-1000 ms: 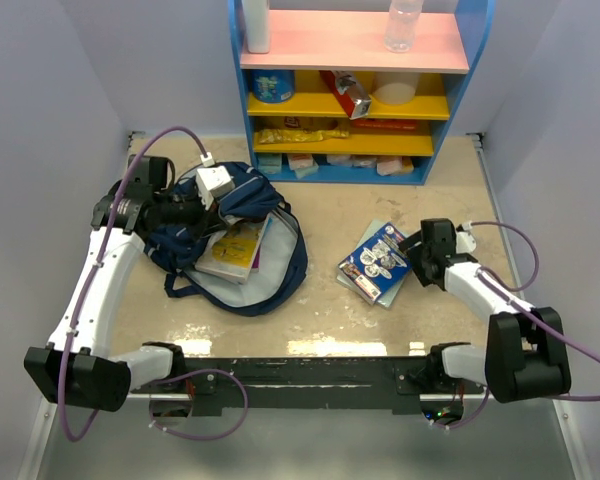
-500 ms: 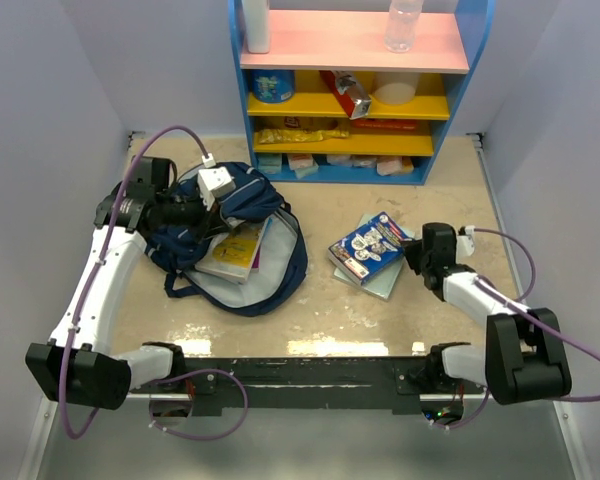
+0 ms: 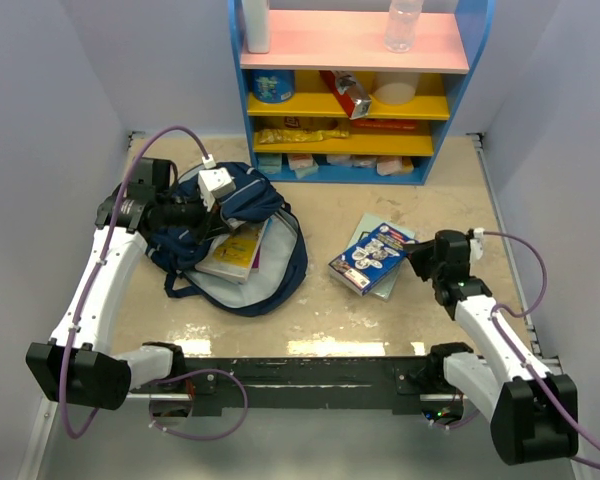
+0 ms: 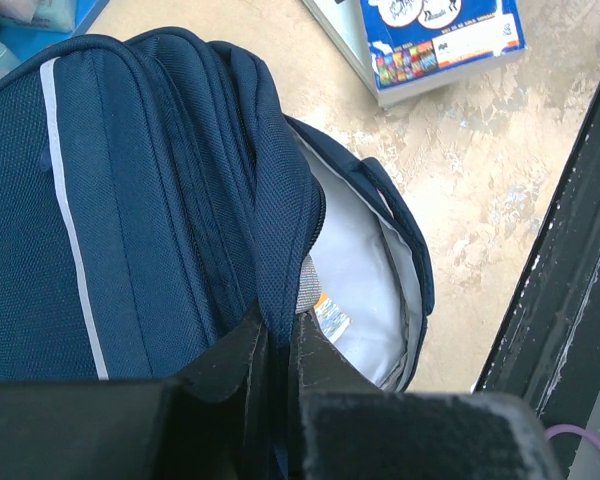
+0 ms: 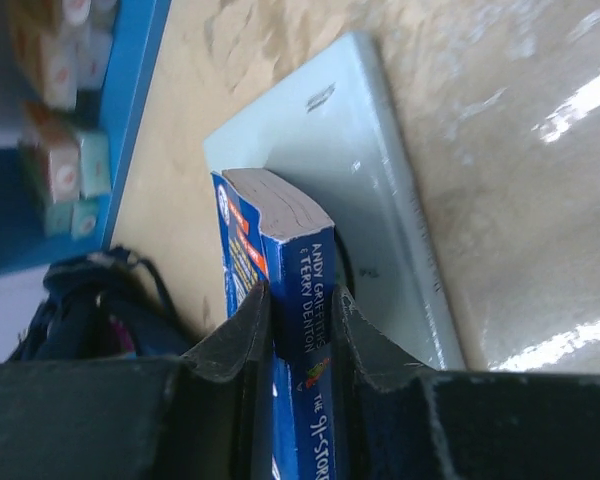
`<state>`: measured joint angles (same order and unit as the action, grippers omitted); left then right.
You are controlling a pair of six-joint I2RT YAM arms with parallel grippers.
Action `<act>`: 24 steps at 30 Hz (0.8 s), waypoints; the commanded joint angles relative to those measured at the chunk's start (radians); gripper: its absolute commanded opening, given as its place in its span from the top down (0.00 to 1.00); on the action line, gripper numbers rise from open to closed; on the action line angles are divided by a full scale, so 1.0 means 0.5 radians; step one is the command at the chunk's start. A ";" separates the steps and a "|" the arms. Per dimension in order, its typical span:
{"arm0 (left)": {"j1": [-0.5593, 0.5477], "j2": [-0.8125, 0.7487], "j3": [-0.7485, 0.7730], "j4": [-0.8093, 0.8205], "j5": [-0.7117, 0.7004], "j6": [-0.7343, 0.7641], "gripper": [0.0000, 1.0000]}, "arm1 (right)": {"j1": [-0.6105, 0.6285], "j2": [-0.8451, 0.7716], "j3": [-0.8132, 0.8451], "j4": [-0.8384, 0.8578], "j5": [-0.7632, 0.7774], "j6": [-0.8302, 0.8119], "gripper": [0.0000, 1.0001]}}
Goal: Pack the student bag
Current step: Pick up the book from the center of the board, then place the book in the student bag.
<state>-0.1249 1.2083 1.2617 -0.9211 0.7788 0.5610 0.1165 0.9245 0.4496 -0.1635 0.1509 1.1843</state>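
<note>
At my left lies the backpack, books in its mouth; rightward, the paperback atop a thin book; shelf behind.

Blue shelf unit at back, clear bottle on top, blue paperback over pale book, beige table

Bright, even light; glare on table — sharp.

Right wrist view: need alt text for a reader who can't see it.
The right gripper is closed on the spine of a blue paperback, over a pale blue book lying on the beige table. A navy backpack and a blue shelf show at left.
</note>
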 commanded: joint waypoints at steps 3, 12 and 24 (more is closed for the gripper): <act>-0.008 -0.051 0.066 0.198 0.151 -0.014 1.00 | 0.012 -0.088 0.150 0.268 -0.629 -0.123 1.00; -0.008 -0.042 0.090 0.219 0.124 -0.033 1.00 | 0.217 -0.048 0.441 0.572 -0.937 -0.065 1.00; -0.008 -0.057 0.222 0.265 0.096 -0.140 1.00 | 0.751 0.409 0.386 1.667 -0.903 0.371 1.00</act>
<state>-0.1249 1.2083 1.2808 -0.9043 0.7601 0.5198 0.4183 1.0657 0.6609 0.3031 -0.2844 1.2350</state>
